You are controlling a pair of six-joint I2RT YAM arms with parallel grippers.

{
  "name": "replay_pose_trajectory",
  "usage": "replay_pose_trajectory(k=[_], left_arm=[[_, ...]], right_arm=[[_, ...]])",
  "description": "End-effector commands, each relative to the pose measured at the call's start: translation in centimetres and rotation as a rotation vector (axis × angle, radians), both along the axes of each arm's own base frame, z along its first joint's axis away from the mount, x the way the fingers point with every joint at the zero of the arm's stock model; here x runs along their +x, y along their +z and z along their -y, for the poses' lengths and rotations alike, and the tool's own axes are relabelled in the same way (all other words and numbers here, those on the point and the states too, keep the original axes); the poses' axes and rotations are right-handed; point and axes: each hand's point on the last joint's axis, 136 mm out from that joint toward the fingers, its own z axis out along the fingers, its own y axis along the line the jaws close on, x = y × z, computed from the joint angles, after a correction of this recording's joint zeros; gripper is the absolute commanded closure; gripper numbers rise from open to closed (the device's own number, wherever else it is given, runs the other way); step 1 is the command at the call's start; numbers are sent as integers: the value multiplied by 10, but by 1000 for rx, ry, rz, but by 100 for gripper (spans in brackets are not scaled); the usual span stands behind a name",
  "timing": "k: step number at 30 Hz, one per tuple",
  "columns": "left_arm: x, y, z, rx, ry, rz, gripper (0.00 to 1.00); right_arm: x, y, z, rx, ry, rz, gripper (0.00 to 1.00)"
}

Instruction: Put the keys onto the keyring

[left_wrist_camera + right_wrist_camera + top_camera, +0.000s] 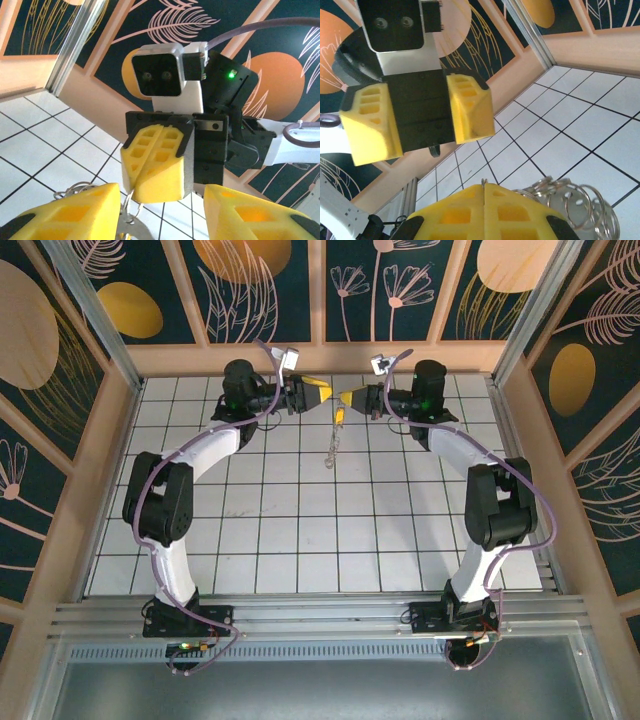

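From the near edge, both our arms stretch up the white tiled table (300,540) toward 12 o'clock. The two grippers meet almost tip to tip above the far rows of tiles.

Our right gripper (347,397) has its yellow fingers pressed together, clamped on the keyring (331,448). In the right wrist view, a cluster of silvery loops bulges out at 3 o'clock of those closed fingers. From above, the ring's beaded length hangs toward 6 o'clock, and we cannot tell whether its end touches the tiles.

The key (340,417) is a small yellow-orange spot just below the right fingertips, at the top of the hanging loop. It is too small to tell whether it is threaded on or only lies against the ring.

Our left gripper (322,391) sits at 9 o'clock of the right one. Its fingers are spread apart and hold nothing, and the clamped loops lie just ahead of the gap.

We judge the threading step to be in hand. The next move calls for the left fingers to close on the key or a loop, slowly and well aligned, while the right keeps its clamp steady.
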Motion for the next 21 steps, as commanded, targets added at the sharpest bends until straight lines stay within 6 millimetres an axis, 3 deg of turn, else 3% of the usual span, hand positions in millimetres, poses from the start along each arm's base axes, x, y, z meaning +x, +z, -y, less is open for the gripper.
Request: replay_pose_trajectory(k=[1,21], left_arm=[[0,-5,5,7,-29,12,53],[-3,-12,21,6,-69,-2,61]], right_arm=[[-4,25,-5,32,45,91,100],[-7,29,-13,52,64,94,100]])
